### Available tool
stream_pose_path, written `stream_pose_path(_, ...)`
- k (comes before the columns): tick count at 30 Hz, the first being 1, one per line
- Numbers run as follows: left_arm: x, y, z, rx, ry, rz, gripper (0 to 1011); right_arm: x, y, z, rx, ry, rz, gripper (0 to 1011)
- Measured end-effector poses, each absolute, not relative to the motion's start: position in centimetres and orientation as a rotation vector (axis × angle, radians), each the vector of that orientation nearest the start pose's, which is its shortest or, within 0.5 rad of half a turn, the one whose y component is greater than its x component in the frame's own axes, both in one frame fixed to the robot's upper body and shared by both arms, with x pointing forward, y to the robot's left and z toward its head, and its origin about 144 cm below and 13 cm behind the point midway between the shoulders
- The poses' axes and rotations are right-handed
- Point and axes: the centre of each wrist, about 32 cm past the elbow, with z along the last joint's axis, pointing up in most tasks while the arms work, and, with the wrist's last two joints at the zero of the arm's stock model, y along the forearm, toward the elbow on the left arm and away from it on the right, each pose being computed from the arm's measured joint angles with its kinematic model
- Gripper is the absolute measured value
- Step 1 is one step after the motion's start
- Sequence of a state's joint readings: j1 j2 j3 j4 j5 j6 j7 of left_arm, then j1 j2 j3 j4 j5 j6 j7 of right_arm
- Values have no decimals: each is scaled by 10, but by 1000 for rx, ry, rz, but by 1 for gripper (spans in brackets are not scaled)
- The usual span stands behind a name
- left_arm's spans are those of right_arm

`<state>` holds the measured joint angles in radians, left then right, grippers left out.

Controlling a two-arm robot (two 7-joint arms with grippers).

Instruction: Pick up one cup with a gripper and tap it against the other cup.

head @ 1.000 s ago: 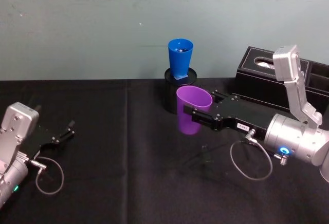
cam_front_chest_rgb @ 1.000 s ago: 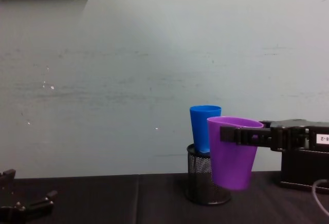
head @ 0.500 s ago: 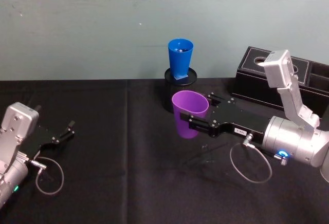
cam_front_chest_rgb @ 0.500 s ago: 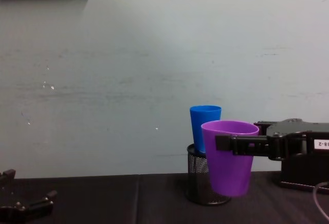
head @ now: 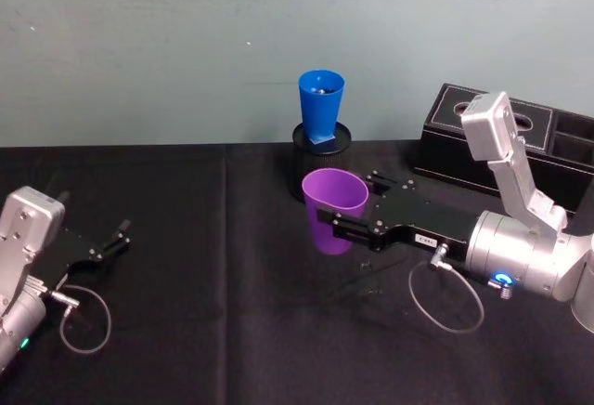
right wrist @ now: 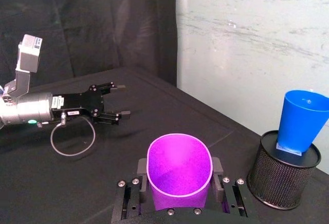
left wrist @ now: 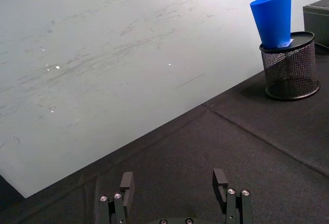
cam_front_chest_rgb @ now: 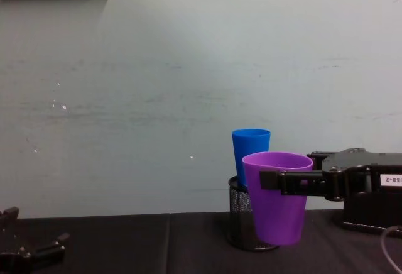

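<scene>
The purple tumbler is pinched just below its rim between the fingers of the right tool. In the head view it is seen at 6 o'clock from the black mesh pen holder, in which the blue tumbler is stood, and no gap is shown between the two. In the chest view the purple tumbler overlaps holder and blue tumbler, but its base is shown raised off the counter. The left tool is seen at 8 o'clock on the counter. Its fingers are shown spread in the left wrist view.
</scene>
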<state>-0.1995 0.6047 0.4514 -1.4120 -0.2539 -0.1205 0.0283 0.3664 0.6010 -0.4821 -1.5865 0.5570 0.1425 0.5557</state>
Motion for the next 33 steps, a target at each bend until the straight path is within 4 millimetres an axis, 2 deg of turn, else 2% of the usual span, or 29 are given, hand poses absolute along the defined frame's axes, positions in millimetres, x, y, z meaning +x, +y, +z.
stream_pose_path(33,489,310,1140,304,-285,1248,1000,521,-269,1237,-138,-45,-628,707)
